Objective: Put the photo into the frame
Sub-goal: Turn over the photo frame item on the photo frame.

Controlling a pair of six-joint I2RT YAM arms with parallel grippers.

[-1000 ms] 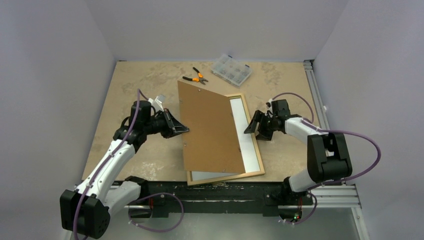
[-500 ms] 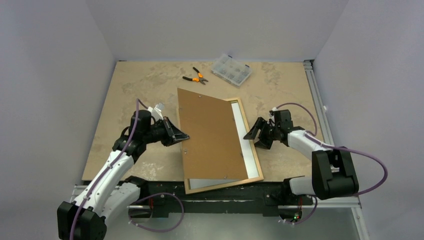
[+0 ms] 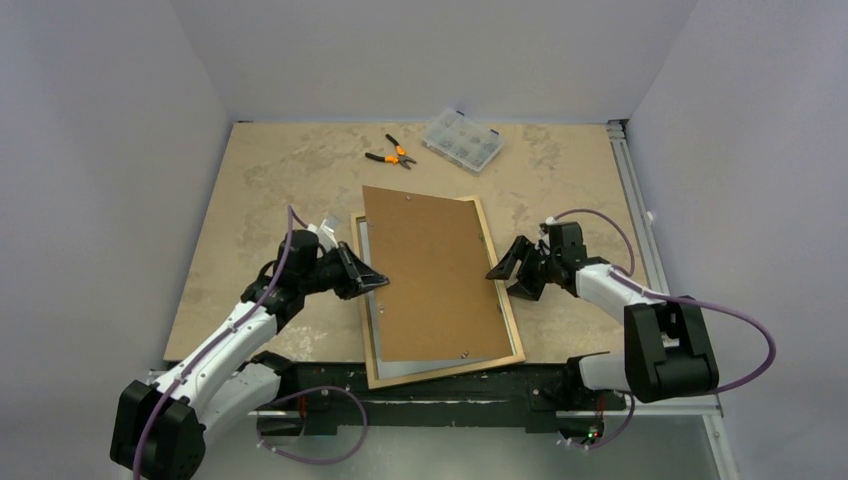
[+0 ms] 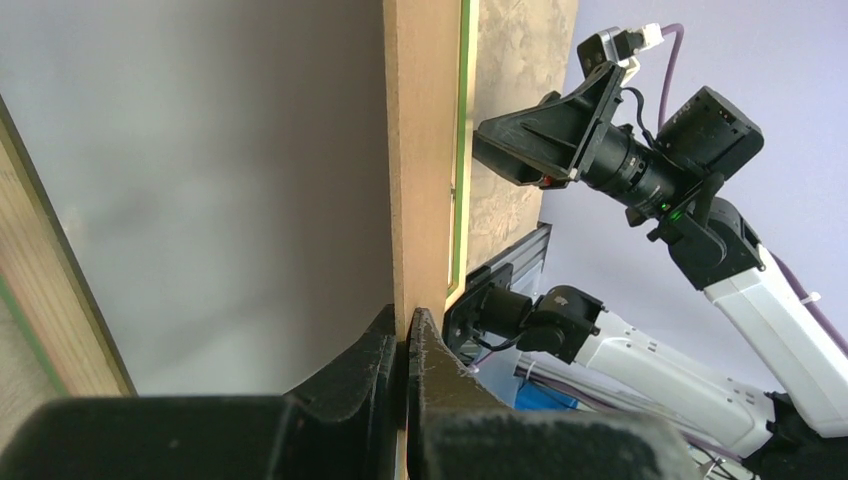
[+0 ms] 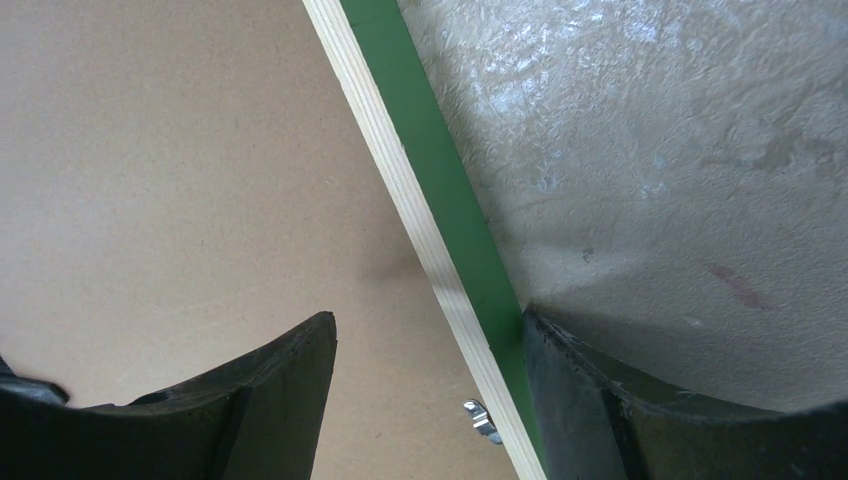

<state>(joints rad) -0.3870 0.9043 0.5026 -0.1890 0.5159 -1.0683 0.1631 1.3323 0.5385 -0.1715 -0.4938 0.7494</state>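
Left tool (image 3: pixel 383 281) pinches the backing board (image 3: pixel 435 275) by its edge to seat it over the frame (image 5: pixel 452 200), whose rim the open right tool (image 5: pixel 430 330) straddles, likely steadying it.

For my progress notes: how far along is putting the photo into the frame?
Done: a pale sheet, probably the photo, lies inside the frame. In hand: the left hand pinches the brown backing board, skewed over it; the right hand, open, straddles the frame's right rail. Left: seating the board.
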